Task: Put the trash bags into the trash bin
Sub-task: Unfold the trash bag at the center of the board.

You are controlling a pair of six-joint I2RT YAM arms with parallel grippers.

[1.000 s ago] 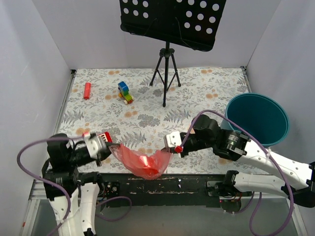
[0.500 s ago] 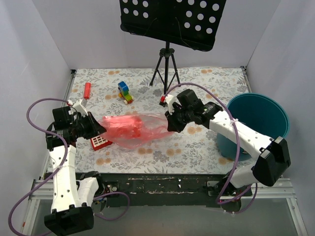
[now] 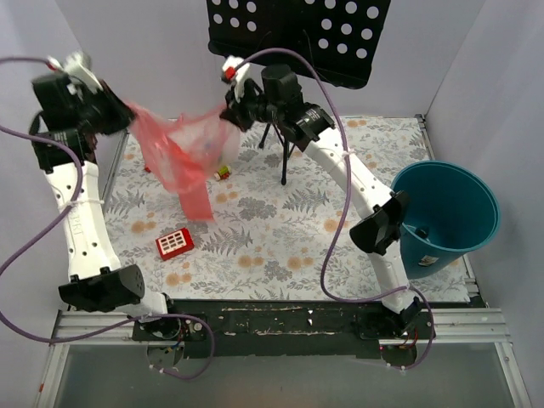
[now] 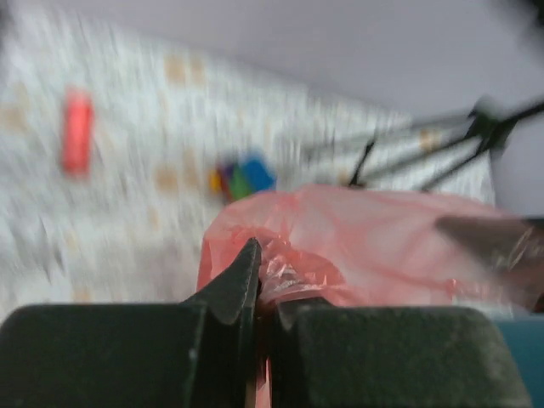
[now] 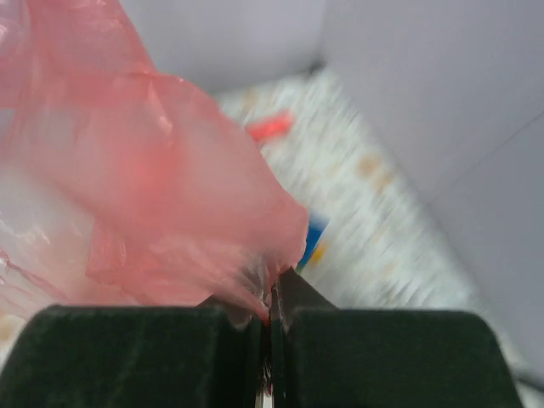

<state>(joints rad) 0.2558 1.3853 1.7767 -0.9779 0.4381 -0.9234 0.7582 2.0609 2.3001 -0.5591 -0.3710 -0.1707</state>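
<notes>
The red-pink translucent trash bag (image 3: 180,153) hangs in the air, stretched between both grippers high over the far left of the table. My left gripper (image 3: 126,115) is shut on its left edge, and the bag shows bunched at those jaws in the left wrist view (image 4: 357,246). My right gripper (image 3: 228,115) is shut on its right edge, with film pinched at the jaws in the right wrist view (image 5: 153,195). A loose tail of the bag dangles down to mid-table. The teal-blue trash bin (image 3: 446,217) stands upright at the right edge, mouth up, far from the bag.
A small red block with white squares (image 3: 174,243) lies on the floral mat at the front left. A red cylinder (image 4: 76,132) and a coloured block toy (image 4: 240,178) lie at the far left. A black tripod with a perforated board (image 3: 297,38) stands at the back centre.
Both arms have swung up and back, lifting the bag from just above the table to high in the air at the far left. The red block stays on the mat.
</notes>
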